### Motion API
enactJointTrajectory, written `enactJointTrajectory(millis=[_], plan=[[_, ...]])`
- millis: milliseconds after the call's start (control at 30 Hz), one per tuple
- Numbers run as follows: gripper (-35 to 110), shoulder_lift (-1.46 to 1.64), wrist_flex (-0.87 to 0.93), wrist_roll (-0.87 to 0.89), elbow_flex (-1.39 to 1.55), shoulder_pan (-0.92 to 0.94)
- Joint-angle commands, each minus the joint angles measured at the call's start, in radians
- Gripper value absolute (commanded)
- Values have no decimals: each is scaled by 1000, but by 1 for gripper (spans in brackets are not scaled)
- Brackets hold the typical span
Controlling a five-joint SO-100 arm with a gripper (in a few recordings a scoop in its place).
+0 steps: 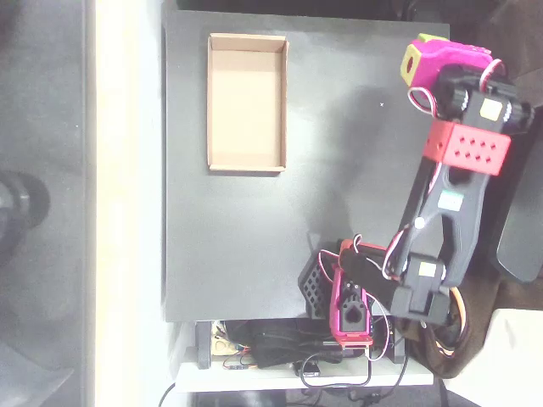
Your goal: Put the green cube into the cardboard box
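The cardboard box (pixel 247 164) lies at the table's back left, a shallow tan tray with a bare floor and nothing in it. My magenta gripper (pixel 428 52) hangs over the table's back right corner, far to the right of the box. A yellow-green square face with a dark hole sits on its left end. A small lime patch (pixel 433 38) shows at the gripper's top edge, and I cannot tell what it is. The green cube is hidden or out of view. The jaws cannot be made out from above.
The black table (pixel 254 254) stretches from the box to the arm. The arm's red base (pixel 349 309) and several cables sit at the front edge. A red perforated block (pixel 468 146) marks the arm's elbow at the right edge.
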Motion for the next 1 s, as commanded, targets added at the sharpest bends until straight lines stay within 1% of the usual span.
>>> enactJointTrajectory(millis=[0,233,467,967], plan=[[11,110,2,8,-3,-12],[11,204,2,8,-5,-120],[11,261,2,8,-5,-281],[11,249,2,6,8,-595]])
